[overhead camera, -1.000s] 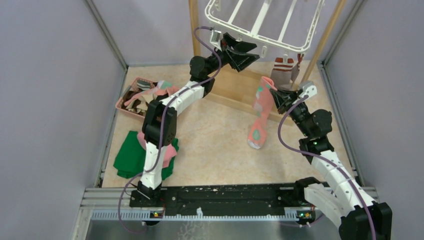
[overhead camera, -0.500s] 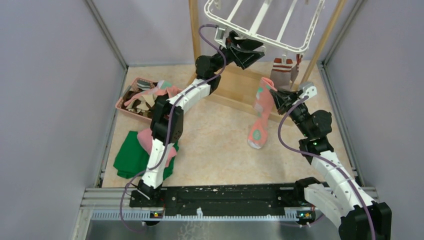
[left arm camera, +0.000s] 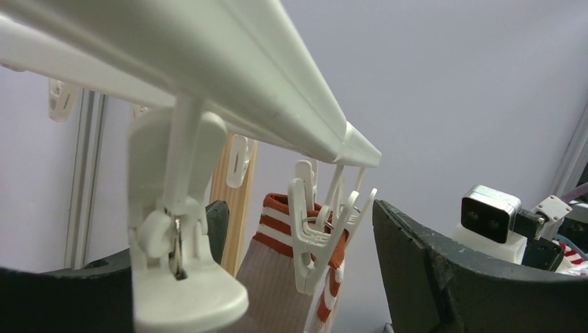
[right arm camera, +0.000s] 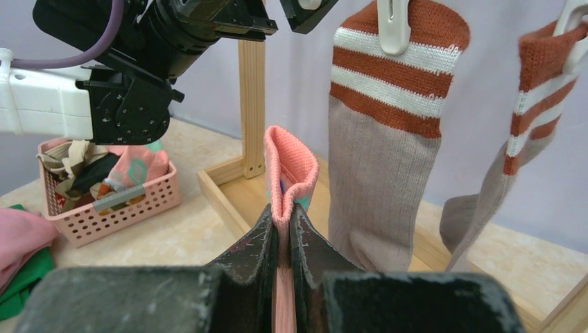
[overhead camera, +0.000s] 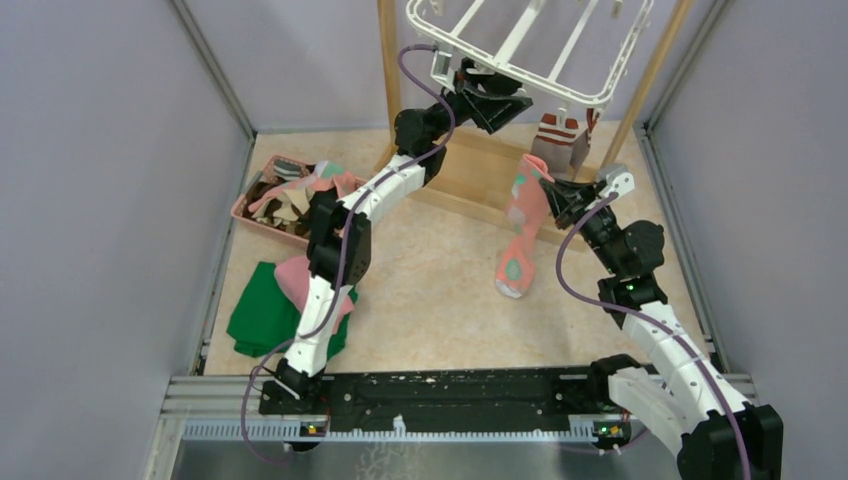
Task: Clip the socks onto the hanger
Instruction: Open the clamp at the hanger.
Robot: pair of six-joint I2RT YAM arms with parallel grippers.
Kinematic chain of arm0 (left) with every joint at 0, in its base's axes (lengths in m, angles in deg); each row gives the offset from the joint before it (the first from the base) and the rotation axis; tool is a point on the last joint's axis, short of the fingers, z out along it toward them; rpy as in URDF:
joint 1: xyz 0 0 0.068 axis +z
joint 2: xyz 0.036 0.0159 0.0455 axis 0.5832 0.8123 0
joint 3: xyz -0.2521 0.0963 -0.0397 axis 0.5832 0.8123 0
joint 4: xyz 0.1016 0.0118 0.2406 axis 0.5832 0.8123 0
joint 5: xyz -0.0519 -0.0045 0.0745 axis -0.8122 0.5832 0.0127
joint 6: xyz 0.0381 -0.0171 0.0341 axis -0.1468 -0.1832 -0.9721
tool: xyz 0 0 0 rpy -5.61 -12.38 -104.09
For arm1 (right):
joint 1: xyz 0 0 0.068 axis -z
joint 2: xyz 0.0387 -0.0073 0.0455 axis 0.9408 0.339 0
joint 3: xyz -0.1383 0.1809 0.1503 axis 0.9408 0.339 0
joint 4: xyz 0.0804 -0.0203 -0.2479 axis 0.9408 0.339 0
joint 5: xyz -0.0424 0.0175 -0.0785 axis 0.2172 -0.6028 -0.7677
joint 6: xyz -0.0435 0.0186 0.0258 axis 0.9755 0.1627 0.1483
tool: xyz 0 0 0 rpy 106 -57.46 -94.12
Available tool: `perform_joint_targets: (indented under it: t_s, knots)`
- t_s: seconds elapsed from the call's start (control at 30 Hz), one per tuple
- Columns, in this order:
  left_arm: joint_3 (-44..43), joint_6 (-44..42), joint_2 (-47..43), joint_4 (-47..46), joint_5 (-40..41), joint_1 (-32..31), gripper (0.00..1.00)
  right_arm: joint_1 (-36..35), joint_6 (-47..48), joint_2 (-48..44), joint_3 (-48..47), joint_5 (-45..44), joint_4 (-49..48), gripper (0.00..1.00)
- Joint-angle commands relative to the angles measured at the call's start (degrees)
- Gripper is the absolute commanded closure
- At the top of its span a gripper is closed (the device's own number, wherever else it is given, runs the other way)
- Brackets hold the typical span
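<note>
Three socks, one hanger [left arm camera: 243, 62], two grippers

One white plastic hanger, a rectangular frame with crossbars, hangs tilted from a wooden stand [overhead camera: 480, 175] at the far side of the table. Two grey-brown socks [right arm camera: 388, 139], ribbed and with red-and-white striped cuffs, hang side by side from its near rim. Each is held at the cuff by a white clip. One salmon sock [overhead camera: 520, 235] with teal and white shapes hangs lower, in front of the rim and just left of the clipped pair. The right gripper [right arm camera: 283, 232] has its fingers pressed together on the folded cuff of this sock, which rises in a soft loop above the fingertips. The left gripper [overhead camera: 495, 100] sits just under the hanger's near-left rim with its fingers [left arm camera: 451, 277] spread wide. One free clip [left arm camera: 180, 229] dangles between them. One finger is clear of it; whether the other touches it cannot be told. One pink perforated plastic basket [right arm camera: 90, 218] at the left holds several more socks, too tangled to count. One green cloth [overhead camera: 255, 315] and one pink cloth [overhead camera: 295, 280] lie together beside the left arm.
</note>
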Motion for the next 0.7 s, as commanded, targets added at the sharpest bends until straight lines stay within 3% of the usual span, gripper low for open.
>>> perform_joint_targets:
  t_s: [0.0,0.67]
  knots:
    - [-2.53,2.44,0.37,-2.75,0.43,-0.34,0.19,0.63,-0.85,-0.62,-0.25,0.74,-3.02,1.00]
    - [-5.40,7.57,1.79,-5.16,1.04,-0.36,0.29,0.69,-1.03,-0.22,-0.24,1.01,-3.30,1.00]
